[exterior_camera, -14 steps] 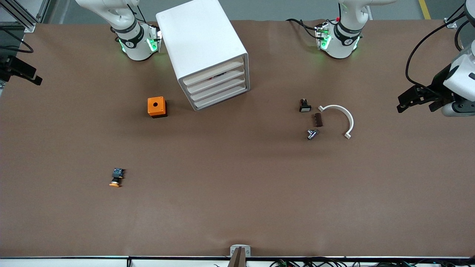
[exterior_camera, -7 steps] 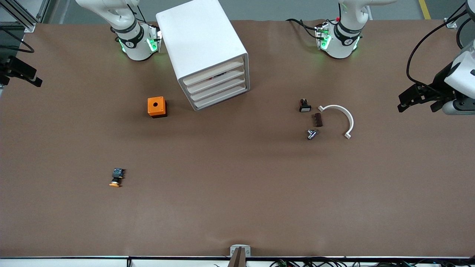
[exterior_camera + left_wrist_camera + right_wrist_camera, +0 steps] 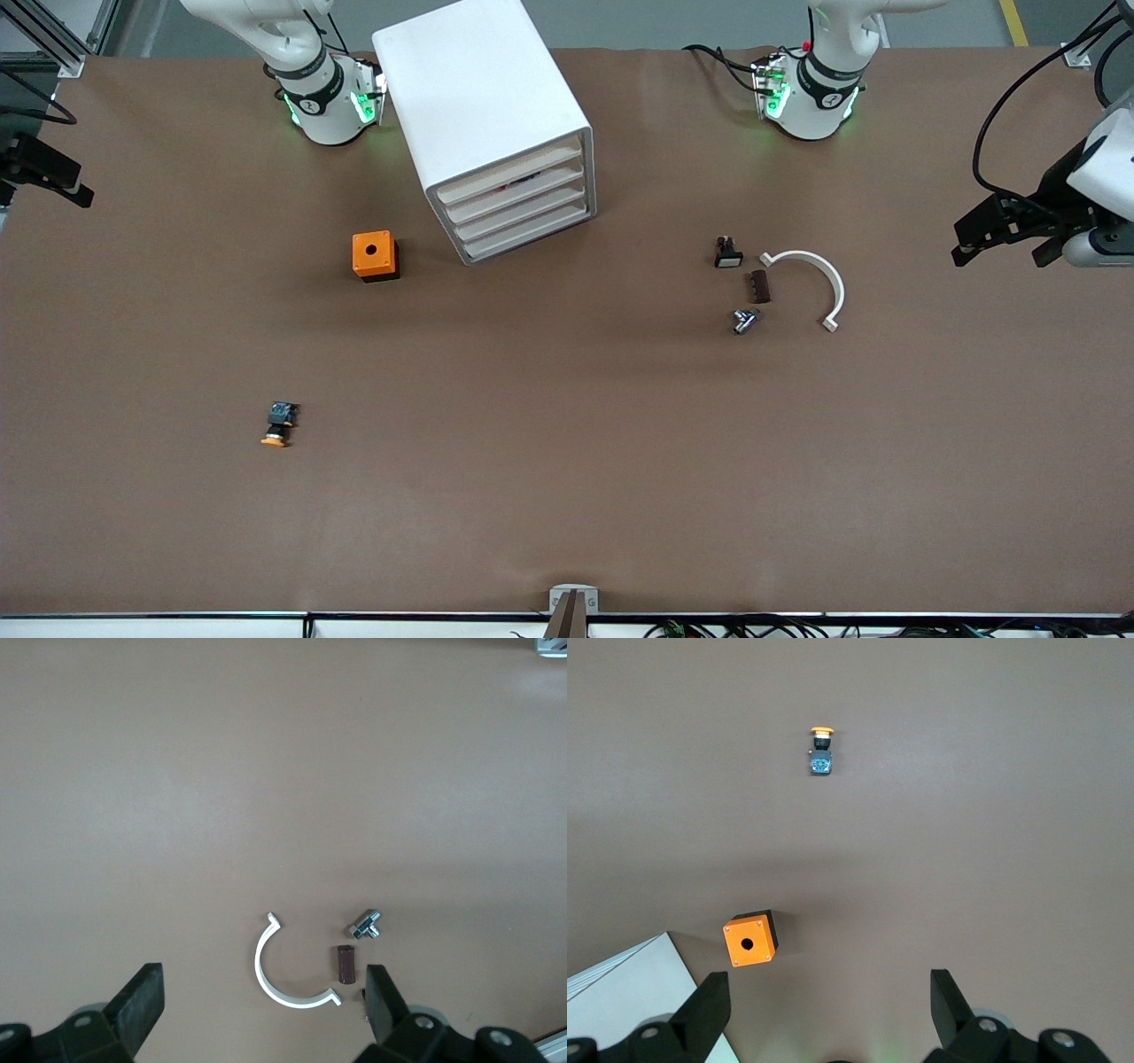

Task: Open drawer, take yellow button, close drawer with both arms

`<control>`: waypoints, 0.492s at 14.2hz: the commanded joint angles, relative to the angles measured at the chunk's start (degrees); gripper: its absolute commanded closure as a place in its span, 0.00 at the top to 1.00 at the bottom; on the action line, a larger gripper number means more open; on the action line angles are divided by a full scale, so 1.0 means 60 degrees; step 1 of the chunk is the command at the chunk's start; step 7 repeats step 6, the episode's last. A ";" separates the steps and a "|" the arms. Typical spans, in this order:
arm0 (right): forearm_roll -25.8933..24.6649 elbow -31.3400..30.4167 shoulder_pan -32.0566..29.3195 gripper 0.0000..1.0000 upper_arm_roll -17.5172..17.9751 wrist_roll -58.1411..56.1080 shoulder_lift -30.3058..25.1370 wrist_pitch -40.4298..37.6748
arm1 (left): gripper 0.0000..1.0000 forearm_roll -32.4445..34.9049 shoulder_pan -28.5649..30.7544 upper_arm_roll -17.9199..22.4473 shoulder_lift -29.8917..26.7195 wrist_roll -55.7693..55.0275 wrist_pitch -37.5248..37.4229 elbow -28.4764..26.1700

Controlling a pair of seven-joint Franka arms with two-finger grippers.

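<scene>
The drawer (image 3: pixel 507 180), uppermost of four in the white cabinet (image 3: pixel 483 106), sits flush and shut, its front angled toward the front camera. It looks like light, smooth plastic that should slide easily; the best hold is probably the lip along its front edge, and the cabinet may shift unless the other arm steadies it.

The button (image 3: pixel 280 424) lies out on the bare bench (image 3: pixel 567 496), toward the right arm's end and much nearer to the front camera than the cabinet. It is tiny, rigid and likely very light; a pinch across its black-and-blue body, below the orange cap, seems safest.

The orange cube (image 3: pixel 374 255) stands beside the cabinet. Toward the left arm's end lie a small black part (image 3: pixel 728 252), a brown block (image 3: pixel 760 286), a metal fitting (image 3: pixel 744 320) and a white curved piece (image 3: pixel 834 276).

The left gripper (image 3: pixel 999 237) hangs over the bench at its own end, fingers spread wide, empty. The right gripper (image 3: pixel 46 173) hangs at the other end, also wide open and empty.
</scene>
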 commanded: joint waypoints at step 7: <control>-0.0129 -0.0213 -0.0102 1.00 0.0137 0.0068 -0.0265 -0.0154 | 1.00 0.0057 0.0051 -0.0046 -0.0023 -0.0242 -0.0157 0.0171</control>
